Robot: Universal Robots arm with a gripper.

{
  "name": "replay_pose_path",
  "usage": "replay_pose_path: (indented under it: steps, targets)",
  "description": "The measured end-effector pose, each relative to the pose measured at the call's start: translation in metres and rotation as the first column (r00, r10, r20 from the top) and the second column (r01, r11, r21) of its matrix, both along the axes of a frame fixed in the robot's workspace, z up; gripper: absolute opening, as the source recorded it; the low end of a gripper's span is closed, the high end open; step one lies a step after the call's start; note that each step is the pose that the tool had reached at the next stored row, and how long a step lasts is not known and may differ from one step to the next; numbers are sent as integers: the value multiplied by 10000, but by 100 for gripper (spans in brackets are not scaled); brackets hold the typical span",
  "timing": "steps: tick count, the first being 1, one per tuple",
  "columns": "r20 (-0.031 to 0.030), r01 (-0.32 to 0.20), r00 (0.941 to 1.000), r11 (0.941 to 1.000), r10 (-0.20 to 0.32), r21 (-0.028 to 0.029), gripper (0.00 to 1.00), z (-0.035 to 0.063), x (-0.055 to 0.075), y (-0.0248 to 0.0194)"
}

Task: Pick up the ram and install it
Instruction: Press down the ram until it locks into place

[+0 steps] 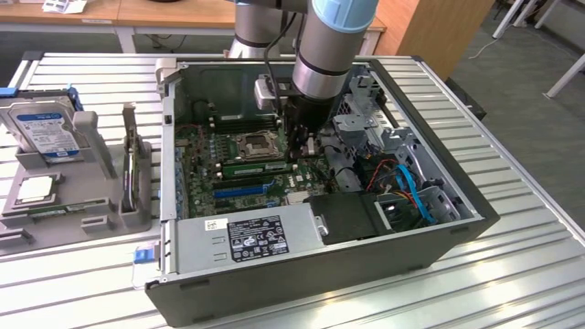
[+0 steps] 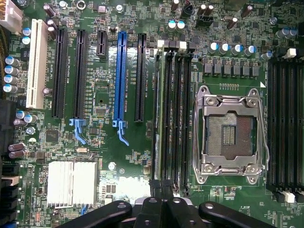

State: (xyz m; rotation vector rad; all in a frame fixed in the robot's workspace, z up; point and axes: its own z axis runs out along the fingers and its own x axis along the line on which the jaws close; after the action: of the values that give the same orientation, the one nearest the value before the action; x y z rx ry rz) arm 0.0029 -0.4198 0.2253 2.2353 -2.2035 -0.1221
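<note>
The ram [image 2: 159, 118] is a thin green stick standing on edge in the memory slot nearest the black and blue expansion slots, beside the empty processor socket [image 2: 231, 135]. In the exterior view the ram [image 1: 256, 166] lies between the socket and the blue slot [image 1: 242, 192] inside the open computer case. My gripper [image 1: 302, 154] reaches down into the case at one end of the ram. In the wrist view my gripper [image 2: 162, 186] is shut, fingers pressed together directly over that end of the stick, with nothing visible between them.
Black empty memory slots [image 2: 178, 118] run alongside the ram. A power supply [image 1: 246, 236], drive cage and blue cables [image 1: 416, 195] crowd the case. On the exterior view's left, a grey holder [image 1: 92, 171] carries a hard drive [image 1: 46, 130] and a silver processor [image 1: 37, 188].
</note>
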Motion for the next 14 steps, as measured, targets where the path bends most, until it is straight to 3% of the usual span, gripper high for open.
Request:
replay_pose_path:
  steps: [14]
  targets:
    - [0, 0, 10000, 10000, 0, 0, 10, -13, 0, 0]
